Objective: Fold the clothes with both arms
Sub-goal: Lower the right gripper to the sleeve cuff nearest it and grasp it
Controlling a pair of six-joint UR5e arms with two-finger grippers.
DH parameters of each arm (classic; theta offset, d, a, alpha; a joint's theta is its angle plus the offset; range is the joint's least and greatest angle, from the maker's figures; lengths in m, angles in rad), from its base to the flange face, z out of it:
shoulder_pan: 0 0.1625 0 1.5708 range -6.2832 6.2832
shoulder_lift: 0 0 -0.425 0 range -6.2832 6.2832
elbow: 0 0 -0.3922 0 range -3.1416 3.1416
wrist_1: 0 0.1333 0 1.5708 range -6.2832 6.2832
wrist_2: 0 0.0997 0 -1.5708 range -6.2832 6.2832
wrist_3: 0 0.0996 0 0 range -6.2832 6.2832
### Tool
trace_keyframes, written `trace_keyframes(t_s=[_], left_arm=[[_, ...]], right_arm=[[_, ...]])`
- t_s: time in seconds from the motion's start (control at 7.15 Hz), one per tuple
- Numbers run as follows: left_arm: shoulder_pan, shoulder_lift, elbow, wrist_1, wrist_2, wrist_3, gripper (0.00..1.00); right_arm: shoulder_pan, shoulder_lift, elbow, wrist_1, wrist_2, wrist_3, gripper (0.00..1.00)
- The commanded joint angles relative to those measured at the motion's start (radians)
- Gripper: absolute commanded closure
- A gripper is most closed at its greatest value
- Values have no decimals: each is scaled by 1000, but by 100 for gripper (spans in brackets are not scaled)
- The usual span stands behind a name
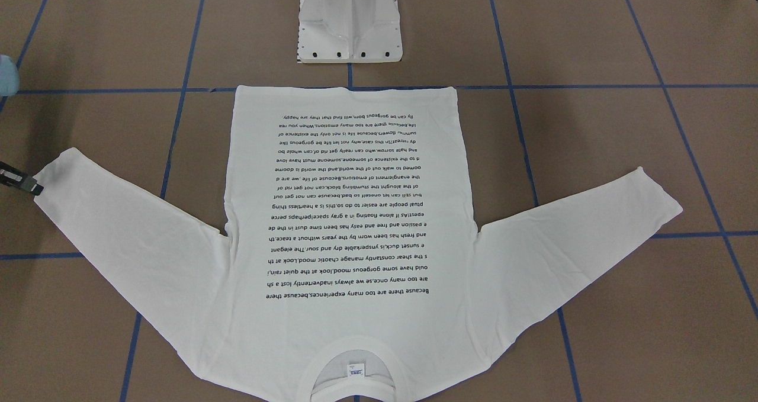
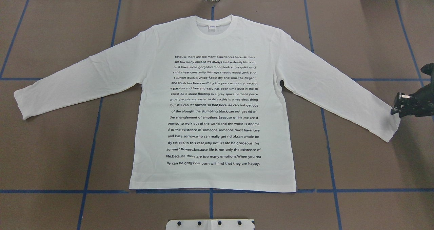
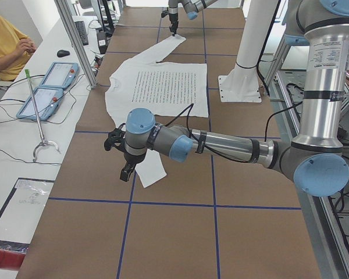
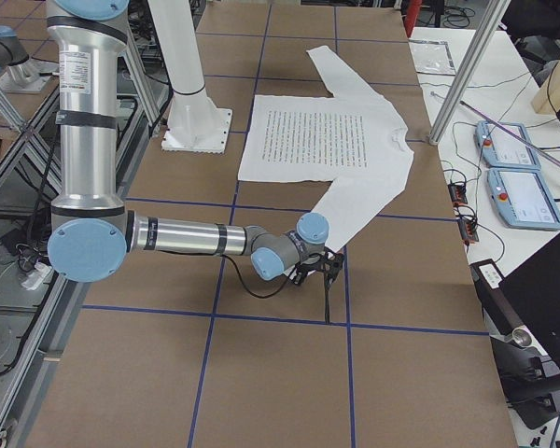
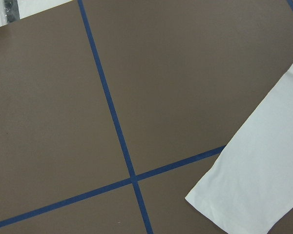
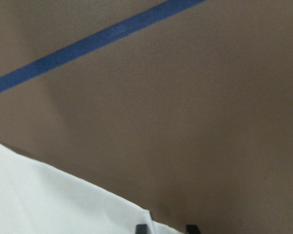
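The white long-sleeved shirt (image 2: 152, 87) lies flat on the brown table, text side up, both sleeves spread out; its collar points away from the pedestal. It also shows in the front-facing view (image 1: 249, 307). My right gripper (image 2: 396, 105) is low at the right sleeve's cuff (image 2: 390, 128). In the right wrist view its fingertips (image 6: 141, 228) are closing on the cuff edge, with cloth between them. My left gripper (image 3: 122, 160) shows only in the exterior left view, hovering by the other cuff (image 3: 152, 174); I cannot tell its state. The left wrist view shows that cuff (image 5: 244, 195).
The white metal pedestal (image 1: 349, 23) stands just beyond the shirt's hem. Blue tape lines (image 2: 90, 155) cross the table. A side bench holds two teach pendants (image 3: 46, 87), and a person in yellow (image 3: 6, 46) sits beside it.
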Motion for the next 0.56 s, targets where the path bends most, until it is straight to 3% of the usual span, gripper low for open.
trace_keyframes(t_s=[0.0, 0.42], left_arm=[[0, 0, -2, 0, 0, 0, 0], [0, 0, -2, 0, 0, 0, 0]], right_arm=[[3, -11, 37, -6, 59, 15, 100], [5, -14, 76, -15, 65, 24, 100]])
